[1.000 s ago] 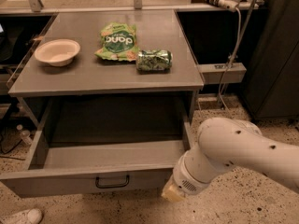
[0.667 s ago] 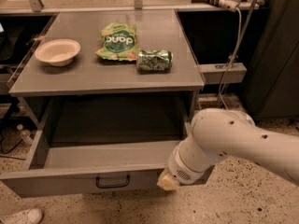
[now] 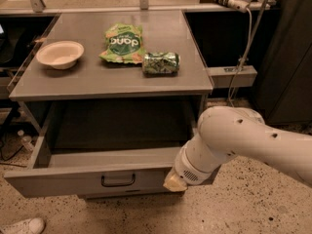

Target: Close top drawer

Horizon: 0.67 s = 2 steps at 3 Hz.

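Speckled concrete floor (image 3: pixel 253 213) and dark shelving surround a grey metal bench (image 3: pixel 97 79) that fills the middle of the view. Under its top, the top drawer (image 3: pixel 63 182) stands pulled well out toward the camera, its shallow grey tray open and apparently empty. Its wide front panel runs left to right across the lower part of the view, with the black loop handle (image 3: pixel 118 180) at its centre. The white arm (image 3: pixel 243 140) comes in from the right edge and bends down to that panel. Its gripper (image 3: pixel 174 182) sits low against the outer face, right of the handle and near the drawer's right end. It looks to be touching or just beside the panel, and I cannot tell whether it is spread or pressed together. The drawer therefore lies directly behind the gripper, and closing it calls for a push straight away from the camera, square to the panel's long axis. Because the contact is off-centre, the tray might skew on its slides. On the bench top lie a green chip bag (image 3: pixel 123 43), a green can (image 3: pixel 161 63) on its side just beside it, and a pale bowl (image 3: pixel 60 54) further left.
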Tool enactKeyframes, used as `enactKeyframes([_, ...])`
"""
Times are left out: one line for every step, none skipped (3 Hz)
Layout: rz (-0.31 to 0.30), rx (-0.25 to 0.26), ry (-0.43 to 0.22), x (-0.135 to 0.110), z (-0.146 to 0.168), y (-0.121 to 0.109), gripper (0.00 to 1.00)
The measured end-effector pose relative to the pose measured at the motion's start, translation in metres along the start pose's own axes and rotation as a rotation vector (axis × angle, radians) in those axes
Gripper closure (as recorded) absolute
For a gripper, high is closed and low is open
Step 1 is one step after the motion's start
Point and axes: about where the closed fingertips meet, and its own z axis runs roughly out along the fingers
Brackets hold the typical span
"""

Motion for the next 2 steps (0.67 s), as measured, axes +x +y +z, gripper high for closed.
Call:
enactKeyframes([0.000, 0.000, 0.000, 0.0000, 0.0000, 0.0000, 0.58])
enactKeyframes([0.000, 0.000, 0.000, 0.0000, 0.0000, 0.0000, 0.35])
